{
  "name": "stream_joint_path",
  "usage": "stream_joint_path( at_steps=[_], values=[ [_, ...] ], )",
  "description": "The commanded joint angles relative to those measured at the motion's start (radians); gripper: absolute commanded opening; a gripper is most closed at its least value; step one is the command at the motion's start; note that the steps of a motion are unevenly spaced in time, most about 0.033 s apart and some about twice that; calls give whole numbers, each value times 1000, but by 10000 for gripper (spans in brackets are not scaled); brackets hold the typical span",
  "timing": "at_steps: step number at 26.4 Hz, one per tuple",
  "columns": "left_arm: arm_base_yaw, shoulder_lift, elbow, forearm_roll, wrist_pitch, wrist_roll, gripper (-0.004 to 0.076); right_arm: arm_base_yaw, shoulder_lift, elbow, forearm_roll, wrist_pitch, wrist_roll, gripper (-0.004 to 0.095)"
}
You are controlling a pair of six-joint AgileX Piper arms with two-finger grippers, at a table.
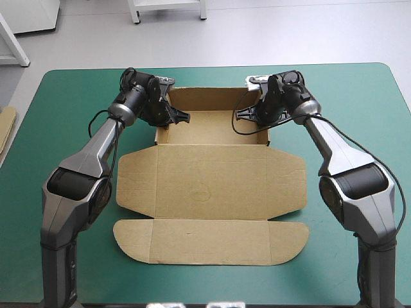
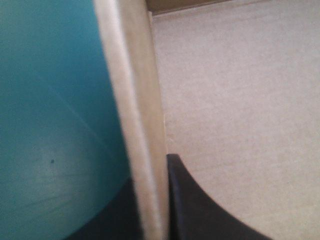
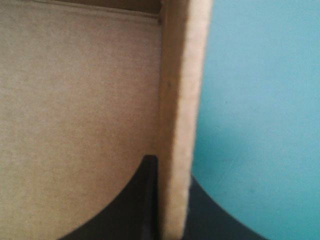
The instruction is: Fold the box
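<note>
I had the box by its side walls: left tool nipped on the left wall, right tool on the right, both nearly closed.

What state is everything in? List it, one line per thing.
box: open tray, side walls raised, lid flat on the table.
left gripper: shut on the box's left wall.
right gripper: shut on the box's right wall.
spare board: at the table's left edge, apart from the box, untouched.
</note>
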Motion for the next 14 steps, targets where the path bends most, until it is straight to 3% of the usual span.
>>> stream_joint_path(
  at_steps=[1, 9, 11, 14],
  values=[
    [-20, -38, -31, -49, -38, 47, -8, 11, -28, -88, 32, -11, -45, -1],
    [-20, -10, -31, -63, -47, 47, -8, 7, -10, -101, 4, 9, -63, 17],
    [-20, -12, -31, -65, -43, 49, 5, 7, -12, -101, 4, 9, -69, 102],
    [-20, -26, -33, -73, -55, 51, 113, 7, -16, -101, 4, 14, -69, 320]
  ],
)
